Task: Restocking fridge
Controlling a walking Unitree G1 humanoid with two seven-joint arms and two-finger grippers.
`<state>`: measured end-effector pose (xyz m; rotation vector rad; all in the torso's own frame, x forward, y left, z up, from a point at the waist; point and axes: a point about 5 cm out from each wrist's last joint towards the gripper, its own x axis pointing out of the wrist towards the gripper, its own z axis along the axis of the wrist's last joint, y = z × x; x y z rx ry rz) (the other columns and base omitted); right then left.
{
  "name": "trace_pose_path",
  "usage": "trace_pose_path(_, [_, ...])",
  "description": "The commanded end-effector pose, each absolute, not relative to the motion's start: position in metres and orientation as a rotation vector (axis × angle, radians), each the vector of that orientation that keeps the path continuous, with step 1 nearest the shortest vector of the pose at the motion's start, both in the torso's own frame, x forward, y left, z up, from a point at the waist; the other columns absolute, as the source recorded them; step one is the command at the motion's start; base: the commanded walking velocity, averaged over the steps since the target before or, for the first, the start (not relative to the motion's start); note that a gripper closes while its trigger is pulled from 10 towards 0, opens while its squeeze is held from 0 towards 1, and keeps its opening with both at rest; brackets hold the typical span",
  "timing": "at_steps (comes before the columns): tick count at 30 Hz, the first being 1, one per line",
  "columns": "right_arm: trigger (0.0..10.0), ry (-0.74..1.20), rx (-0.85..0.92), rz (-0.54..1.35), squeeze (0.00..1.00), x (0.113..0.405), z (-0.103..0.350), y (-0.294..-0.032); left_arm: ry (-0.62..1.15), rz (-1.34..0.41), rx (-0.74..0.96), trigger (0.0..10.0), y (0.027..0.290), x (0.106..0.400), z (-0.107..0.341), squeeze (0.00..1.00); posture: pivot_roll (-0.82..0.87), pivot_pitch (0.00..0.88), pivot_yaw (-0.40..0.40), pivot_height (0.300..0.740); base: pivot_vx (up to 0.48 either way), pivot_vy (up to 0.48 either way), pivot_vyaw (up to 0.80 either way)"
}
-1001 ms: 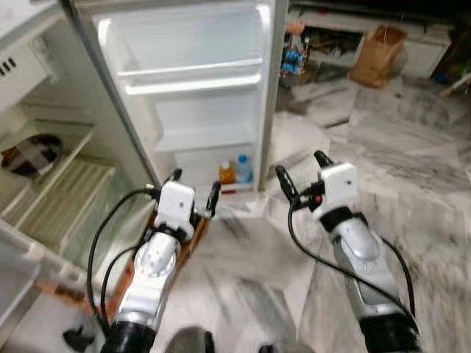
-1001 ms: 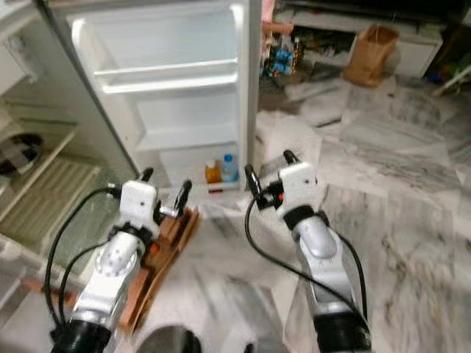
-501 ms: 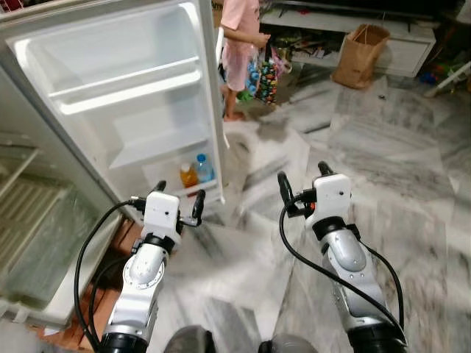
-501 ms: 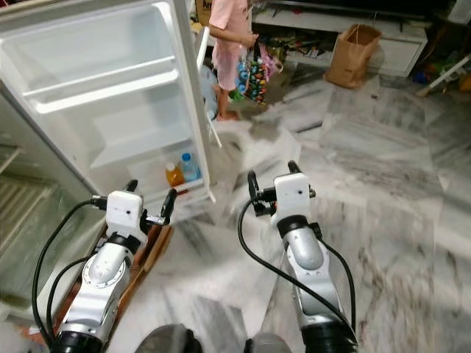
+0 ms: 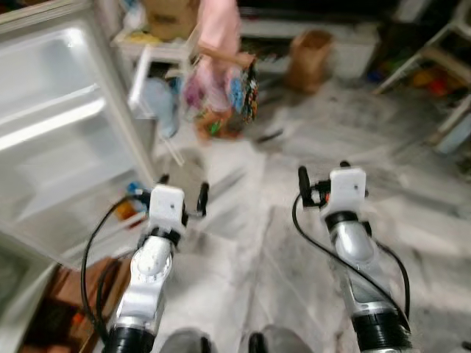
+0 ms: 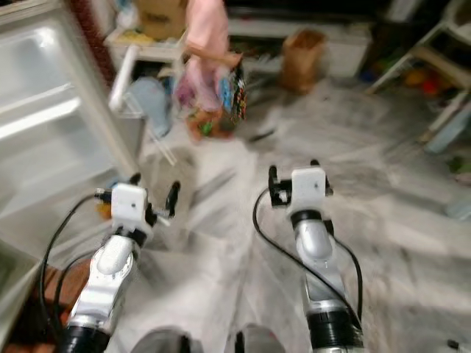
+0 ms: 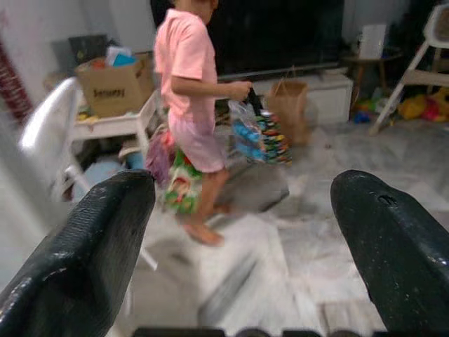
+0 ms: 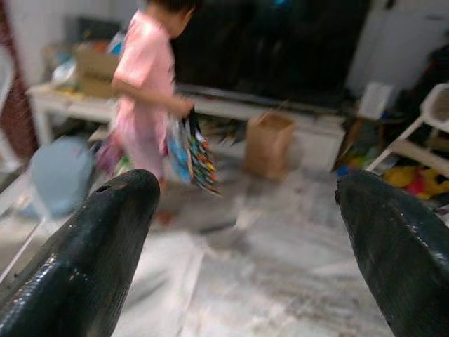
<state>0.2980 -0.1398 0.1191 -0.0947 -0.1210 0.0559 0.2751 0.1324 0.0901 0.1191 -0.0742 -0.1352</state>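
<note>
The fridge's open door [image 5: 51,147] stands at the left, its white shelves mostly bare. An orange bottle [image 5: 124,209] sits blurred in its lowest shelf, partly behind my left arm. My left gripper [image 5: 182,186] is held out over the marble floor beside the door, open and holding nothing. My right gripper [image 5: 322,170] is level with it further right, also open and holding nothing. In the wrist views each gripper's black fingers [image 7: 91,239] [image 8: 105,232] stand wide apart with only the room between them.
A person in a pink top [image 5: 217,37] stands ahead carrying a colourful bag [image 5: 246,92]. Behind are a brown paper bag [image 5: 309,59], a low white unit, a cardboard box [image 7: 116,88] and a white chair [image 5: 456,44]. A wooden crate [image 5: 73,283] lies low left.
The whole view has swung to the right: the fridge has slid to the left edge and the person and room have come into view. Both grippers stay open.
</note>
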Motion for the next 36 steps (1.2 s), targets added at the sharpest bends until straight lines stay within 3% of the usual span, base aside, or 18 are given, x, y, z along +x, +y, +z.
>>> trace_pose_path(1, [10.0, -0.107, -0.093, 0.081, 0.00, 0.296, 0.116, -0.132, -0.063, -0.121, 0.134, 10.0, 0.136, 0.273, 0.091, 0.00, 0.05, 0.140, 0.038, 0.740, 0.368, -0.304, -0.80])
trace_pose_path(10, [10.0, -0.132, -0.114, 0.064, 0.00, 0.295, 0.119, -0.135, -0.012, -0.119, 0.107, 10.0, 0.141, 0.266, 0.082, 0.00, 0.02, 0.158, 0.044, 0.740, 0.109, -0.065, -0.80])
trace_pose_path(21, [10.0, -0.118, -0.118, 0.066, 0.00, 0.299, 0.111, -0.133, 0.025, -0.133, 0.086, 10.0, 0.134, 0.272, 0.072, 0.00, 0.01, 0.109, 0.048, 0.740, 0.000, 0.000, -0.80])
trace_pose_path(36, [10.0, -0.159, -0.135, 0.076, 0.00, 0.305, 0.121, -0.132, -0.024, -0.166, 0.087, 10.0, 0.131, 0.280, 0.080, 0.00, 0.01, 0.105, 0.024, 0.740, 0.338, 0.000, -0.80])
